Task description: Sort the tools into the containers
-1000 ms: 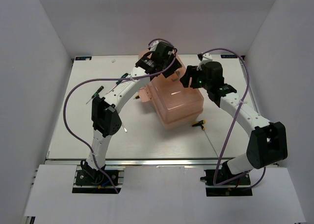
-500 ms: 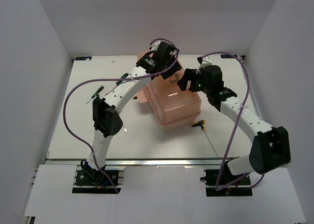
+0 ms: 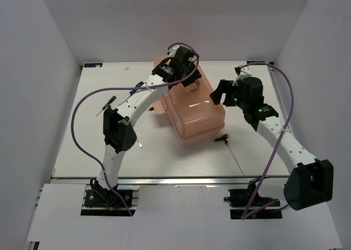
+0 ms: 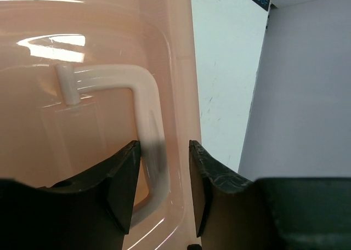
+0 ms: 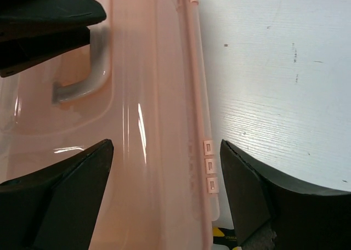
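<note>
1. Since a sec ago, R gripper (image 3: 219,92) has backed off to the right of the toolbox (image 3: 193,117). It was at the middle of the box's right long side and is now just beside it, w/ R arm's elbow swung wider. L gripper (image 4: 163,151) hasn't left the far end of the lid.
2. L jaws: partly spread, astride the white handle (image 4: 143,104) on the lid. The handle's bar runs btwn the fingers (image 4: 123,187), close up to one. A strip of pink lid shows btwn the bar and the other finger. No pinch seen.
3. Beyond L fingertips: rest of the handle bends across the rounded lid. Outboard of one finger come the lid edge, then table (image 4: 225,69), then wall.
4. R jaws: spread wide, gripping nothing. Btwn them runs the toolbox's long edge w/ a row of small square clips. Most of the gap is pink lid; table starts close to one finger.
5. Ahead of R fingertips: white handle again, w/ L gripper's dark fingers over it.
6. Behind R jaws, by one finger's base: yellow-black T-handle key (image 3: 221,137) flat on the table, just beside the box's near-right corner. Its thin shaft runs away from the box toward the near edge.
7. Well away from both jaws, on L arm's outer side: green-and-black screwdriver (image 3: 109,103) on the table. A second dark tool (image 3: 136,86) lies nearer L arm, partly hidden by it; can't tell its type.
8. Every tool seen lies on the table, outside the toolbox.
</note>
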